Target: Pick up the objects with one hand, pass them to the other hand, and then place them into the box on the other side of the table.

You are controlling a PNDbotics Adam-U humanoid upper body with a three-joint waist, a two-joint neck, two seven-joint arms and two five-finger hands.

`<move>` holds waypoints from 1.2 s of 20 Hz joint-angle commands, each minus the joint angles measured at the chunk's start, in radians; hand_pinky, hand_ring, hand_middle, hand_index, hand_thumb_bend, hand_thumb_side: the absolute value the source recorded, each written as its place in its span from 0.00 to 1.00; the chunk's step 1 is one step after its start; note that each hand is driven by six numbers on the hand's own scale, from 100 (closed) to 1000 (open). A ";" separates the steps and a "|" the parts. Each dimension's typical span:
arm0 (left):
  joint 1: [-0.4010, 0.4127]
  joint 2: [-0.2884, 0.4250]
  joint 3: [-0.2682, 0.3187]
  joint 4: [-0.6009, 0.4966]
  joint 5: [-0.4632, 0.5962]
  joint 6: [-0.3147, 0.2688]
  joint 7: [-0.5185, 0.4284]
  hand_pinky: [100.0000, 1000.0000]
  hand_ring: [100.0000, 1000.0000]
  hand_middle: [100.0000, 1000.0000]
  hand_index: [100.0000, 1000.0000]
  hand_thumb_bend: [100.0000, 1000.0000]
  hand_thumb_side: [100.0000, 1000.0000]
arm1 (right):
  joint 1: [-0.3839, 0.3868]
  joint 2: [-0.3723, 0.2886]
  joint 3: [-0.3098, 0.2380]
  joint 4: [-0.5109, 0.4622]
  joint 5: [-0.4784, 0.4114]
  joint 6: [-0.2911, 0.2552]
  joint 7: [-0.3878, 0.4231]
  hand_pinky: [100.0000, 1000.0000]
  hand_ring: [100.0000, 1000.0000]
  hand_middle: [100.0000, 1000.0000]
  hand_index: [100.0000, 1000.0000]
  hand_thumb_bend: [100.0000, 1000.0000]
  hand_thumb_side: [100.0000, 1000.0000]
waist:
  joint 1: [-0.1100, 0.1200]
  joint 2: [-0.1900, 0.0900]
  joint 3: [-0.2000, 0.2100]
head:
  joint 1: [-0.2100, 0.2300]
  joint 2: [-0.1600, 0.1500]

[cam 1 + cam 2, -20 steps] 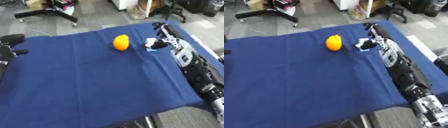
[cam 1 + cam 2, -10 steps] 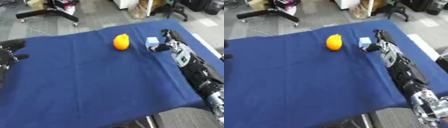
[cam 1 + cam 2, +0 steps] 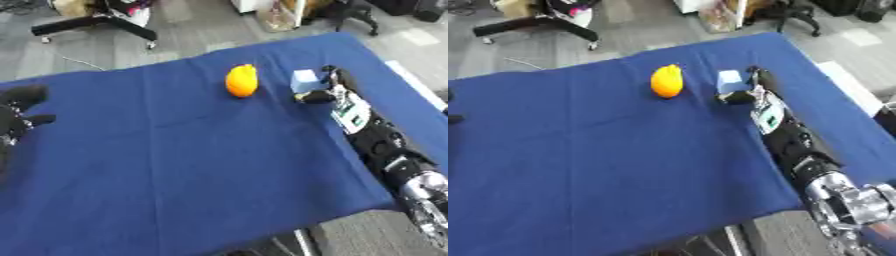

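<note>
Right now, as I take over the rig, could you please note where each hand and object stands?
Right hand: stretched across the blue table, fingers around a small pale block; grip not clear.
Left hand: idle at the table's left edge, holding nothing.
Orange fruit: lying on the cloth, left of the block, untouched.
Done: nothing passed or placed.
Left: lift, hand over, place both. No box in view.

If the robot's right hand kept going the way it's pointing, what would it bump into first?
Probably the small pale blue block. The right hand points toward the far edge of the blue table, and the block sits right beside its fingers. The orange fruit lies off to its left, out of that line.
</note>
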 commanded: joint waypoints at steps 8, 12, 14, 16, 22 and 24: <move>-0.019 0.001 -0.003 -0.014 0.002 0.000 -0.006 0.80 0.92 0.80 0.82 0.36 0.67 | -0.032 0.002 -0.001 0.011 -0.018 0.037 -0.105 0.41 0.46 0.47 0.71 0.63 0.21 | 0.006 0.004 0.015 | -0.021 -0.002; -0.017 0.000 -0.003 -0.013 0.002 0.002 -0.004 0.80 0.92 0.80 0.82 0.35 0.67 | -0.032 0.002 -0.007 0.003 -0.024 0.060 -0.208 0.36 0.38 0.32 0.51 0.49 0.15 | 0.006 0.004 0.018 | -0.024 -0.002; -0.017 -0.001 -0.004 -0.012 0.003 0.002 -0.005 0.80 0.92 0.80 0.82 0.35 0.67 | -0.031 0.001 -0.007 -0.006 -0.032 0.063 -0.264 0.35 0.35 0.27 0.45 0.37 0.12 | 0.004 0.003 0.018 | -0.023 -0.002; -0.016 -0.002 -0.004 -0.010 0.003 0.002 -0.004 0.80 0.92 0.80 0.82 0.35 0.67 | -0.029 0.000 -0.004 -0.016 -0.043 0.061 -0.305 0.34 0.33 0.24 0.42 0.35 0.08 | 0.003 0.002 0.017 | -0.022 -0.002; -0.009 -0.005 -0.004 0.004 0.007 0.002 0.001 0.80 0.91 0.80 0.81 0.35 0.67 | 0.008 -0.020 0.056 -0.195 -0.078 -0.006 -0.276 0.34 0.33 0.23 0.41 0.36 0.11 | -0.009 -0.002 0.012 | 0.013 -0.002; -0.008 -0.006 -0.007 0.016 0.008 0.005 0.002 0.80 0.91 0.80 0.81 0.35 0.68 | 0.035 -0.022 0.096 -0.314 -0.069 -0.038 -0.227 0.36 0.34 0.24 0.42 0.36 0.13 | -0.014 -0.002 0.009 | 0.031 -0.002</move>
